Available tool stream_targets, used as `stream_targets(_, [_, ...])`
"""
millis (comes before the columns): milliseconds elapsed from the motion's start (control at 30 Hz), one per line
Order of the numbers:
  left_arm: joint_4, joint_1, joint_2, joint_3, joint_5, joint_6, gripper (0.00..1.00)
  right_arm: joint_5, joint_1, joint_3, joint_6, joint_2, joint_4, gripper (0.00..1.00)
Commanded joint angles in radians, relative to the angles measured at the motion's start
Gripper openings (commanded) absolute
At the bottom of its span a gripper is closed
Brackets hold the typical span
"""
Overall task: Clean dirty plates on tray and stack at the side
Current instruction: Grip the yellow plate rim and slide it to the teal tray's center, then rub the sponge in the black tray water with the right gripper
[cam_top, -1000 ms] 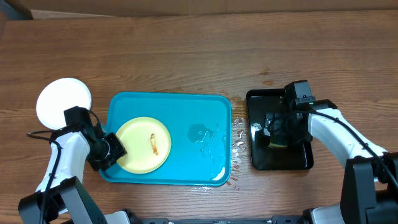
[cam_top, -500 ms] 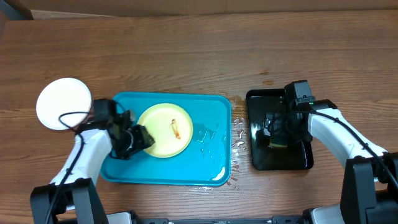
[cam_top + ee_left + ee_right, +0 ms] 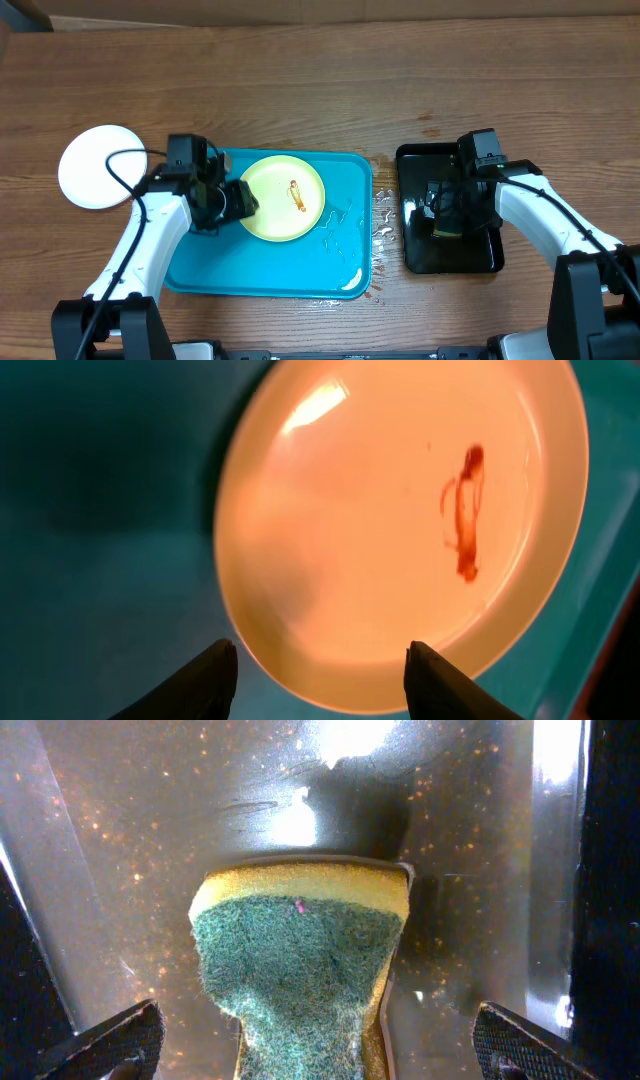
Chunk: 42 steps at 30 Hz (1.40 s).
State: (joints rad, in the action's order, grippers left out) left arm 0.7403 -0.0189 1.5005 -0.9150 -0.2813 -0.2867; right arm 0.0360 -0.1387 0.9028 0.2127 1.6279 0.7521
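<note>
A pale yellow plate (image 3: 283, 197) with a brown smear lies flat in the upper middle of the cyan-blue tray (image 3: 270, 270). My left gripper (image 3: 243, 198) is open at the plate's left rim. In the left wrist view the plate (image 3: 400, 520) fills the frame, and its near rim sits between the spread fingertips (image 3: 318, 680). A white plate (image 3: 100, 167) lies on the table left of the tray. My right gripper (image 3: 440, 215) is open and hangs over the black tray. Its fingers (image 3: 320, 1050) stand wide on either side of a yellow-green sponge (image 3: 300, 970).
The glossy black tray (image 3: 480, 255) stands right of the blue tray and holds the sponge. Water lies on the blue tray's right part (image 3: 330, 220). Water has also spilled on the wood between the two trays (image 3: 383, 225).
My left gripper has moved up and to the right across the blue tray. The yellow plate has slid with it from the lower left to the upper middle. The right arm has not moved.
</note>
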Motion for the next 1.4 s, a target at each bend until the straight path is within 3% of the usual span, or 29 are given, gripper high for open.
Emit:
stream_targets(0, [-0.005, 0.014, 0.007, -0.023, 0.173, -0.069, 0.54, -0.009, 0.003, -0.005, 0.004, -0.014, -0.004, 1.00])
stream_targets(200, [-0.038, 0.040, 0.031, 0.018, 0.222, -0.121, 0.47, -0.009, 0.003, -0.005, 0.004, -0.014, -0.005, 1.00])
stream_targets(267, [-0.054, 0.049, 0.046, 0.027, 0.222, -0.121, 0.37, -0.009, 0.003, -0.005, 0.004, -0.014, -0.005, 1.00])
stream_targets(500, [-0.073, 0.082, 0.128, 0.029, 0.211, -0.118, 0.35, -0.009, 0.003, -0.005, 0.004, -0.014, -0.012, 1.00])
stream_targets(600, [-0.087, 0.085, 0.170, 0.029, 0.211, -0.117, 0.31, -0.009, 0.003, -0.005, 0.004, -0.014, -0.012, 1.00])
stream_targets(700, [-0.094, 0.085, 0.185, 0.029, 0.211, -0.117, 0.20, -0.009, 0.003, -0.005, 0.004, -0.014, -0.012, 1.00])
stream_targets(867, [-0.098, 0.085, 0.185, 0.027, 0.211, -0.108, 0.17, -0.009, 0.003, -0.005, 0.004, -0.014, -0.012, 1.00])
stream_targets(1000, [-0.098, 0.085, 0.185, 0.028, 0.210, -0.101, 0.04, -0.009, 0.003, -0.005, 0.004, -0.014, -0.016, 1.00])
stream_targets(1367, [-0.079, 0.085, 0.185, 0.028, 0.199, -0.102, 0.04, 0.014, 0.003, -0.005, 0.004, -0.014, -0.105, 1.00])
